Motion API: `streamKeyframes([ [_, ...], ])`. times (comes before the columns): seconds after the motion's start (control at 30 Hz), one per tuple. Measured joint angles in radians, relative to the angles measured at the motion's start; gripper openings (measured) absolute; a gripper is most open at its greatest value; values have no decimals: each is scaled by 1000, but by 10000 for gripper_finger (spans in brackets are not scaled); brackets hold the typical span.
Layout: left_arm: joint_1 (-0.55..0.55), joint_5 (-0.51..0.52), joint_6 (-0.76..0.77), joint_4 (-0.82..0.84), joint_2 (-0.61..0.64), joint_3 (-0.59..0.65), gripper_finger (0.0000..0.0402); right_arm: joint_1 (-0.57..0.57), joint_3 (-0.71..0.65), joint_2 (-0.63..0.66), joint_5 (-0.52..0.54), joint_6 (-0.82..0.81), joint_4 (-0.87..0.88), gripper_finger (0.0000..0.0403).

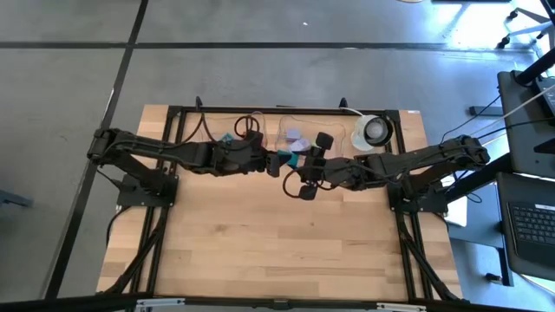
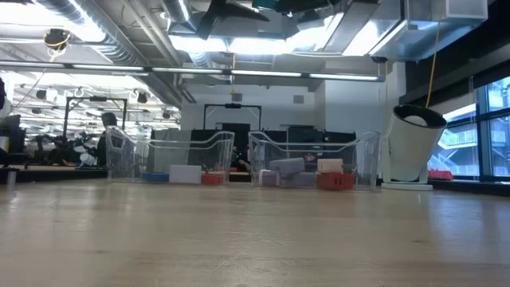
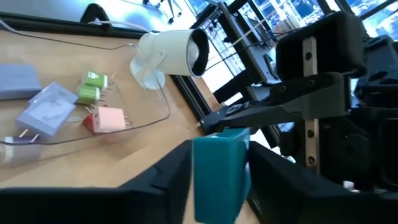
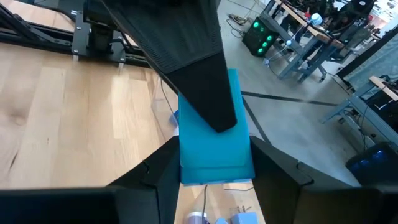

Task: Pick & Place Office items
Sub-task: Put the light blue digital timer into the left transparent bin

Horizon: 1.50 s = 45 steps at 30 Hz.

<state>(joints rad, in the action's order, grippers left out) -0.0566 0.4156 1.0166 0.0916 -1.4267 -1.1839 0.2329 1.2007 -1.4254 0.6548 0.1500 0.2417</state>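
Observation:
A teal block (image 3: 221, 180) is held in the air between both grippers, over the table's middle near the far edge (image 1: 295, 160). My left gripper (image 3: 219, 155) comes from the table's left and my right gripper (image 4: 214, 155) from the right; each is shut on the block. Other office items lie in two clear trays: lilac (image 3: 46, 109), green (image 3: 92, 87) and pink (image 3: 107, 119) pieces, and red (image 2: 335, 181) and white (image 2: 185, 173) ones in the low view. Both grippers show at the top edge of the low view. My left gripper pinches the teal block between its two fingers by two opposite side faces (image 3: 200, 174), coming level from the table's left. The block is lifted clear of the table. My right gripper pinches the same block by its other two side faces (image 4: 186, 155), coming level from the table's right. One left finger (image 4: 199, 81) lies over the face turned toward this camera.
Two clear trays (image 2: 171, 155) (image 2: 311, 155) stand along the far edge, just beyond the grippers. The white lamp stands to their right. Cables run behind the left tray. The table's near half (image 1: 277, 251) is bare wood.

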Motion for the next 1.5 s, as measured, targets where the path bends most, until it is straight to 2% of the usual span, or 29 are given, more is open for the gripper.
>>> streamKeyframes([
  [0.2,0,-42,-17,-42,1,0,79,0,0,0,3,-7,-1,165],
  [0.33,0,-60,-30,-57,1,0,53,0,0,0,-16,-7,-2,175],
  [0.7,0,-81,-40,-74,0,0,59,0,0,24,-79,-28,40,264],
  [0.9,9,-81,-74,-102,0,0,57,-12,0,134,-74,-200,275,293],
  [1.07,33,-83,-100,-128,4,0,58,-25,1,225,-68,-361,492,290],
  [1.27,111,-122,-163,-93,57,2,58,-21,0,286,-28,-469,671,270],
  [1.4,175,-122,-212,34,125,1,58,-10,0,299,12,-570,758,256],
  [1.5,229,-118,-256,189,175,1,59,9,-27,303,56,-639,764,248],
])
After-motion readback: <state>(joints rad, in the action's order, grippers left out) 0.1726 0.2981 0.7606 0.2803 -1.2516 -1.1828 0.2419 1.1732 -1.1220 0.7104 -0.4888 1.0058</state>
